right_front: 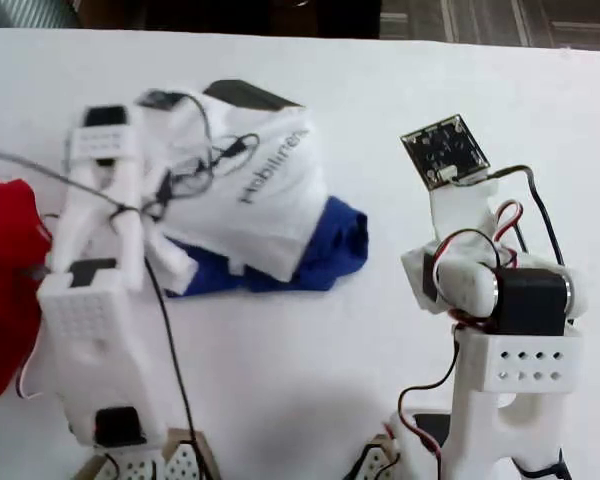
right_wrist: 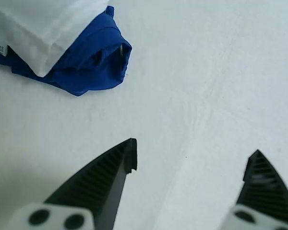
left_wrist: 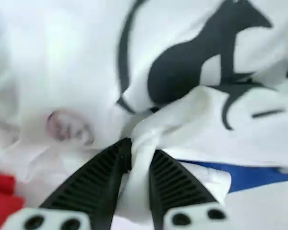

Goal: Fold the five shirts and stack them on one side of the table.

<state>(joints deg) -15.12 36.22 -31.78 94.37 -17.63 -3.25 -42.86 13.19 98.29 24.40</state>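
Observation:
A white shirt (right_front: 255, 190) with dark print lies crumpled on top of a blue shirt (right_front: 325, 250) at the middle left of the table. My left gripper (left_wrist: 140, 155) is shut on a fold of the white shirt (left_wrist: 182, 120), with blue cloth (left_wrist: 245, 175) showing beneath it. A red shirt (right_front: 5, 280) lies at the table's left edge, and a red corner (left_wrist: 2, 196) shows in the left wrist view. My right gripper (right_wrist: 192, 160) stands open above bare tabletop, apart from the blue shirt (right_wrist: 86, 62) and the white shirt (right_wrist: 43, 24).
The white table (right_front: 400, 80) has free room at the back and around the right arm (right_front: 500, 300). The left arm (right_front: 90, 270) and its cable (right_front: 170, 350) cross the table's left part next to the red shirt.

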